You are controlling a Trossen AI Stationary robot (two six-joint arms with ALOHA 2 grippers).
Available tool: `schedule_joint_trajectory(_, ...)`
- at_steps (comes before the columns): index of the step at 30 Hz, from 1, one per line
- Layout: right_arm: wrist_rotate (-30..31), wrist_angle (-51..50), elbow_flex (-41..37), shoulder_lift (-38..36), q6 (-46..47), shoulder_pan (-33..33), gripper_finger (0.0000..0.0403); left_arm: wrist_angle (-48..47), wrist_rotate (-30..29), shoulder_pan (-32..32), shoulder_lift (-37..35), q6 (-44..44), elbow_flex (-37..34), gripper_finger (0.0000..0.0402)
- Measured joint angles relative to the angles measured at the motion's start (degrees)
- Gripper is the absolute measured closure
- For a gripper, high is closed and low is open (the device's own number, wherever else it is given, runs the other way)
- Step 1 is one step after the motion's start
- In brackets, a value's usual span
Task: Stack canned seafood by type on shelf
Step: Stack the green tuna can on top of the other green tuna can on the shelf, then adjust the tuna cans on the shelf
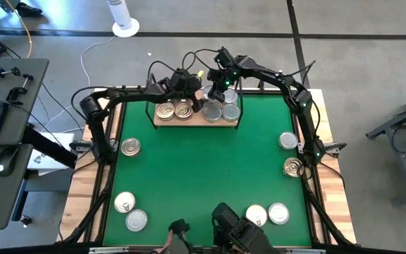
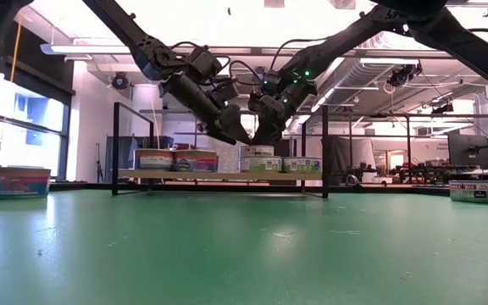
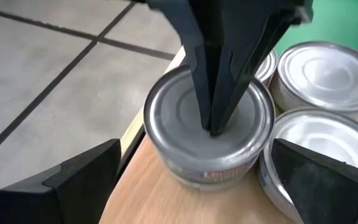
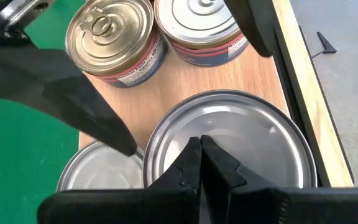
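Note:
The shelf (image 1: 191,121) stands at the green mat's far edge. Two gold-lidded tins (image 1: 173,110) sit on its left half and silver-lidded tins (image 1: 230,111) on its right half. One silver tin (image 2: 258,151) stands on top of another in the low view. My right gripper (image 4: 201,152) is shut, and its tips are on that top tin's lid (image 3: 210,112). My left gripper (image 3: 196,149) is open, with one finger on either side of the same tin, apart from it. My right gripper presses its shut fingertips (image 3: 213,121) down on the middle of the top silver tin's lid (image 4: 241,134). It comes from above, slanting. The tin stands upright on the tin beneath it, near the shelf's far edge.
Loose tins lie on the green mat (image 1: 203,176): one at the left (image 1: 130,147), two at the near left (image 1: 130,212), two at the near right (image 1: 268,214) and two at the right edge (image 1: 290,154). Black uprights (image 2: 324,152) stand at the shelf's ends.

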Motion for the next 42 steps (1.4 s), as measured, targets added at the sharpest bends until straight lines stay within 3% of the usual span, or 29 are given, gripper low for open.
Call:
schedule_joint_trajectory(9,0.0,0.0,0.0,0.0,0.0,0.0,0.0403,-6.6,-0.6,-0.1,-4.2,-0.6,-0.1,0.0002)
schedule_joint_trajectory(24,1.3,-0.4,1.8,-2.3,-0.2,0.0,0.0403,-10.9,-7.3,-0.2,-7.8,-2.6,-0.1,0.0002)
schedule_joint_trajectory(31,0.3,2.1,3.7,-7.8,-0.4,0.5,0.0403,-10.5,-8.1,-0.9,-7.8,-2.8,-0.1,0.0002)
schedule_joint_trajectory(36,2.3,-1.9,3.7,-14.5,-3.3,1.9,0.0403,-11.6,-12.8,-3.2,-7.9,-2.6,-0.9,0.0002)
schedule_joint_trajectory(42,7.3,-1.6,-7.1,-26.0,-3.8,2.7,0.0403,0.4,-18.0,-6.1,-12.9,-3.4,-12.1,0.0002)
